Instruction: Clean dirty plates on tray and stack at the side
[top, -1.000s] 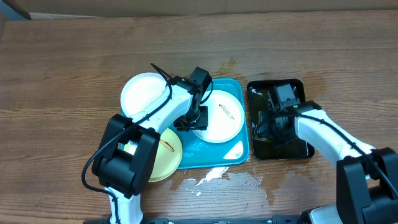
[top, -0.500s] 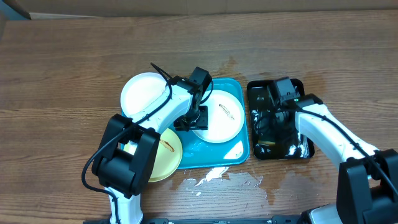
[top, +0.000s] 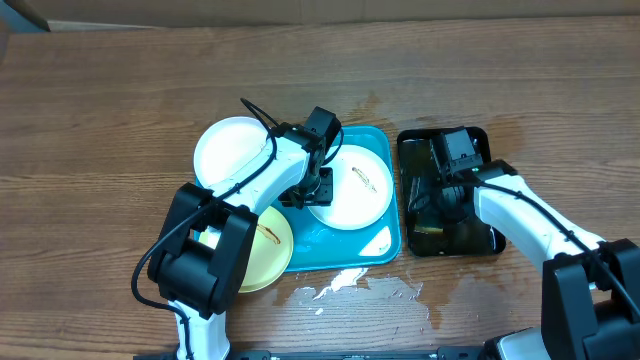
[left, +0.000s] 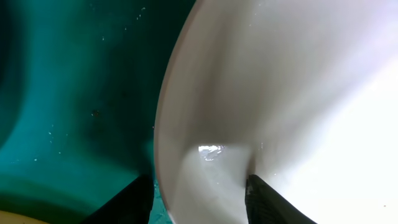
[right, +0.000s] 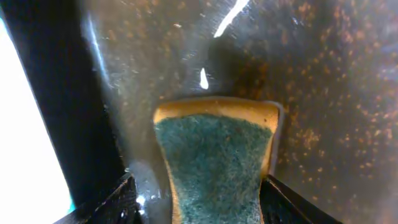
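A white plate (top: 358, 190) with a brown smear lies on the turquoise tray (top: 385, 252). My left gripper (top: 318, 186) is half open over its left rim, with one finger on the plate (left: 261, 124) and one outside over the tray (left: 74, 93). A second white plate (top: 226, 152) rests on the back left part of the tray. A pale yellow plate (top: 270, 250) with a smear overlaps the tray's left edge. My right gripper (top: 443, 205) is low in the black tray (top: 478, 142), part open around a yellow and green sponge (right: 214, 155).
The black tray (right: 323, 93) holds brownish water with specks. A puddle of spilled water (top: 350, 288) lies on the wood table in front of the turquoise tray. A cable loops above my left arm (top: 262, 120).
My right gripper moved toward the back of the black tray. The left arm and the plates have not moved.
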